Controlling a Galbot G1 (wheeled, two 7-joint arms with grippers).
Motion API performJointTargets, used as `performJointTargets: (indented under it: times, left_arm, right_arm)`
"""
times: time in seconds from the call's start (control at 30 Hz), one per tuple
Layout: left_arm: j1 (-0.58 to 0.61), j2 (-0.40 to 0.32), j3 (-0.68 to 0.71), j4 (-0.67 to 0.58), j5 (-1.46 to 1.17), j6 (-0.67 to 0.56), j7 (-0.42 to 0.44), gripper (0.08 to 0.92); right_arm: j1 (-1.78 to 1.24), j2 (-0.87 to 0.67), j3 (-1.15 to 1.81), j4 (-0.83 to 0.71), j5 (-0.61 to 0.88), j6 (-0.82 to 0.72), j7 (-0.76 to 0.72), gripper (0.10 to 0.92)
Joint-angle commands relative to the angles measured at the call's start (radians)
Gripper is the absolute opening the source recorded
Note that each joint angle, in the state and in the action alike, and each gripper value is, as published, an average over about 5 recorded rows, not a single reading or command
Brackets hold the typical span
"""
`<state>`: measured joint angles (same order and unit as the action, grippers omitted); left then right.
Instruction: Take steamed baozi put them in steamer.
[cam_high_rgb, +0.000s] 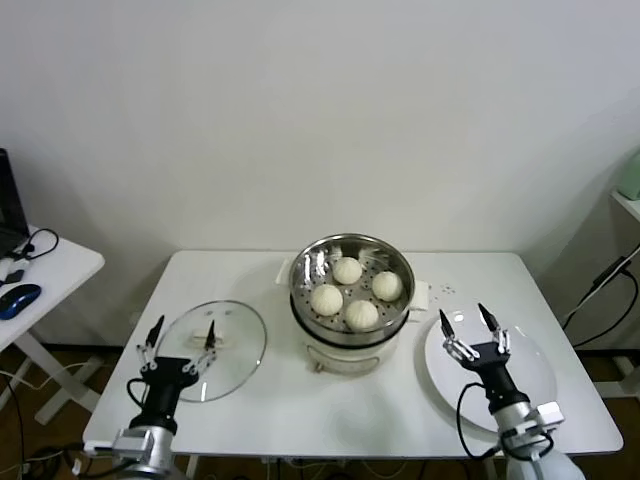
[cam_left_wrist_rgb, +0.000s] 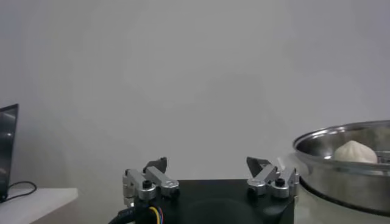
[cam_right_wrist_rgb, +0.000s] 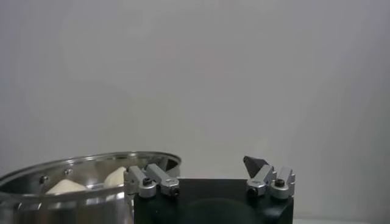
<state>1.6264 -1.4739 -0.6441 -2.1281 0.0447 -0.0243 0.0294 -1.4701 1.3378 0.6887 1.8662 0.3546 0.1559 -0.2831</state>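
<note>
Left gripper (cam_high_rgb: 180, 338): you have it at the near left edge of the worktop, over the near rim of the lid; its jaws stand wide apart, holding nothing. The fingers are silver metal with dark pointed tips.
Right gripper (cam_high_rgb: 467, 325): you have it at the near right, over the plate; jaws spread wide and empty, same silver links and black tips.
Worktop (cam_high_rgb: 260, 400): flat, white, rectangular, with rounded corners.
Glass lid (cam_high_rgb: 225, 350): round, flat and clear, with a thin metal rim; it lies at about 9 o'clock from the steamer, near it but apart.
Plate (cam_high_rgb: 535, 375): round, white, smooth; it sits at about 4 o'clock from the steamer, just beside the cooker.
Steamer (cam_high_rgb: 310, 270): round, shiny steel, with a perforated floor, standing on a white cooker base mid-worktop.
Steamed baozi (cam_high_rgb: 362, 314): you see four pleated, domed, cream-white buns inside the steamer, at roughly 12, 3, 6 and 9 o'clock on its floor, close together.
Writing: you can read none on any item.
Side desk (cam_high_rgb: 55, 270): white, at the far left, carrying a blue mouse (cam_high_rgb: 18, 299) and black cables.
</note>
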Motion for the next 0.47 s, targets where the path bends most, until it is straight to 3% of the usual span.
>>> performJointTargets:
  times: [0.03, 0.47]
  left_arm:
    - [-0.005, 0.004, -0.017, 0.001, -0.061, 0.015, 0.020, 0.823]
    - [0.002, 0.002, -0.018, -0.003, -0.060, 0.010, 0.016, 0.823]
  right_arm:
    - [-0.116, 0.097, 0.032, 0.021, -0.019, 0.054, -0.003, 0.823]
    - [-0.112, 0.104, 0.031, 0.024, -0.023, 0.057, -0.009, 0.823]
